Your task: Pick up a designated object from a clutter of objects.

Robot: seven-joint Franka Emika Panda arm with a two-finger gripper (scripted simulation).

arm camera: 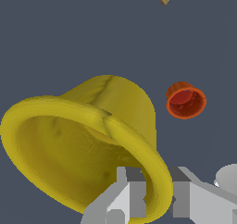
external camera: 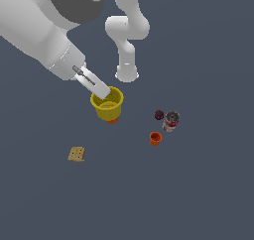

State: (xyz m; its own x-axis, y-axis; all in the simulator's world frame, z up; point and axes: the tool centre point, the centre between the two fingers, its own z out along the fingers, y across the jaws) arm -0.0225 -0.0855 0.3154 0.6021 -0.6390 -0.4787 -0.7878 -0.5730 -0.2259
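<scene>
The yellow cup [external camera: 107, 105] with the flared rim is the largest cup here, and it tilts in my grasp. My gripper [external camera: 103, 91] is shut on the yellow cup's rim, one finger [arm camera: 124, 199] inside the cup and the other finger [arm camera: 186, 197] outside the wall. In the wrist view the yellow cup [arm camera: 88, 144] fills most of the picture around my gripper [arm camera: 155, 195]. An orange cup [external camera: 112, 120] peeks out just under the yellow cup, mostly hidden by it. An orange cup [arm camera: 186, 100] also shows beyond the yellow one in the wrist view.
A second orange cup [external camera: 155, 138] stands toward the exterior view's right, near a red-and-white tin can [external camera: 170, 121] and a dark purple ball [external camera: 158, 115]. A tan cracker [external camera: 76, 154] lies on the floor at the lower left. The arm's base [external camera: 127, 73] rises behind.
</scene>
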